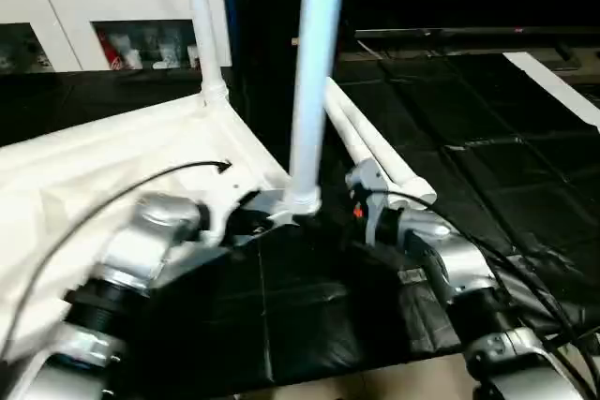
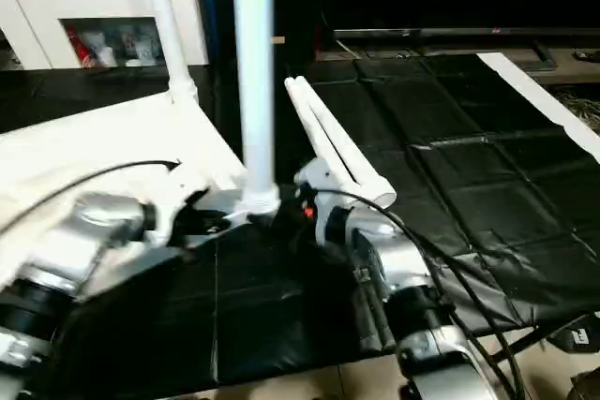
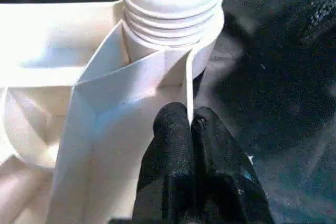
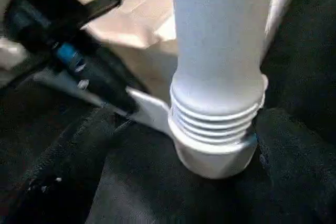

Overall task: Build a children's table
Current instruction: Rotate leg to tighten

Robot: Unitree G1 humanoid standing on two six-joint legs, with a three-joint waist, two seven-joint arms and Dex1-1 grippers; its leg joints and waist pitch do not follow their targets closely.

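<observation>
- Left gripper (image 3: 191, 129) – jaws pinched together on a thin rib of the upturned table top (image 1: 94, 166).
- Just ahead of the jaws – the near leg (image 1: 314, 72), upright in its corner socket (image 4: 212, 150).
- Right gripper (image 1: 361, 196) beside that leg; its jaws are opening.
- Beyond: two spare legs (image 1: 375, 142) on the black mat (image 1: 469, 175).

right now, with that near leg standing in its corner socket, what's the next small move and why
Probably close the right gripper on the near leg again and turn it further into its socket. The near leg stands upright in its corner socket with threads still showing, a far leg is also up, and the left gripper pinches the tabletop's rim.
</observation>
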